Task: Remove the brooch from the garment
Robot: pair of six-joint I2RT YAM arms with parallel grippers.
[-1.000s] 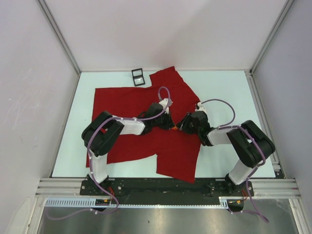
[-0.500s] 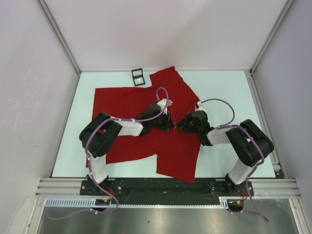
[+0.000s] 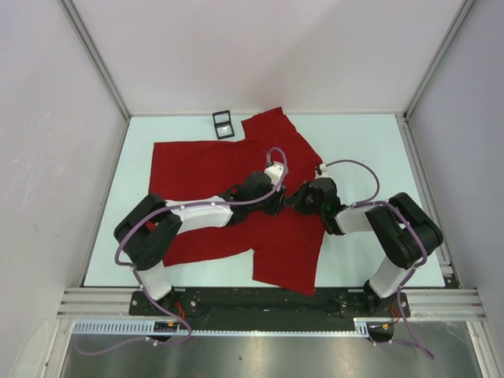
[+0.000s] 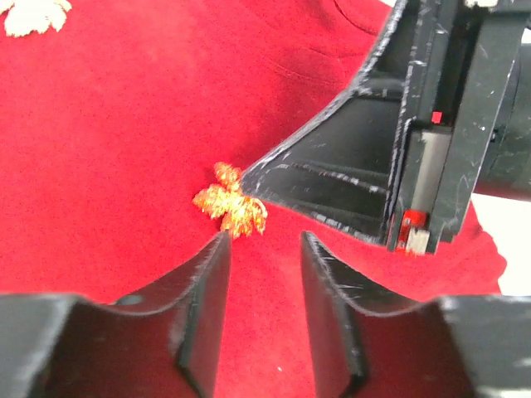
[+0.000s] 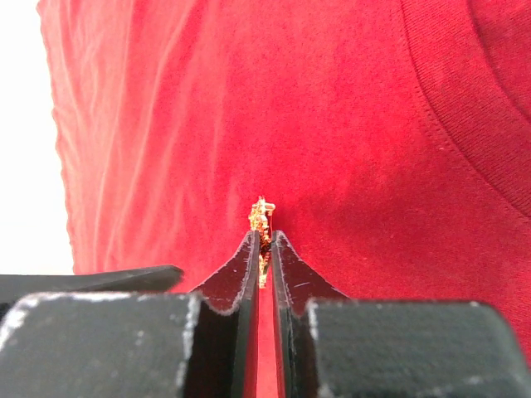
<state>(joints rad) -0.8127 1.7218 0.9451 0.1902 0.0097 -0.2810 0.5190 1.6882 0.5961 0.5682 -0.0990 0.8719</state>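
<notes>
The red T-shirt (image 3: 205,169) lies spread on the table. The brooch (image 4: 230,209) is a small gold glittery leaf on the cloth. My right gripper (image 5: 263,238) is shut on the brooch (image 5: 262,217), which pokes out past its tips. In the left wrist view the right gripper's fingers (image 4: 332,178) meet the brooch from the right. My left gripper (image 4: 264,242) is open and empty, its tips just in front of the brooch over the cloth. In the top view the two grippers, left (image 3: 277,203) and right (image 3: 290,200), meet mid-shirt and hide the brooch.
A small black-framed square object (image 3: 223,124) lies at the shirt's far edge. A pale leaf-shaped piece (image 4: 33,15) shows on the cloth in the left wrist view. The table (image 3: 362,150) has a metal rail along its front edge.
My left arm has stretched out to the right, bringing its gripper closer to the right gripper and the brooch. The right arm has barely moved.
</notes>
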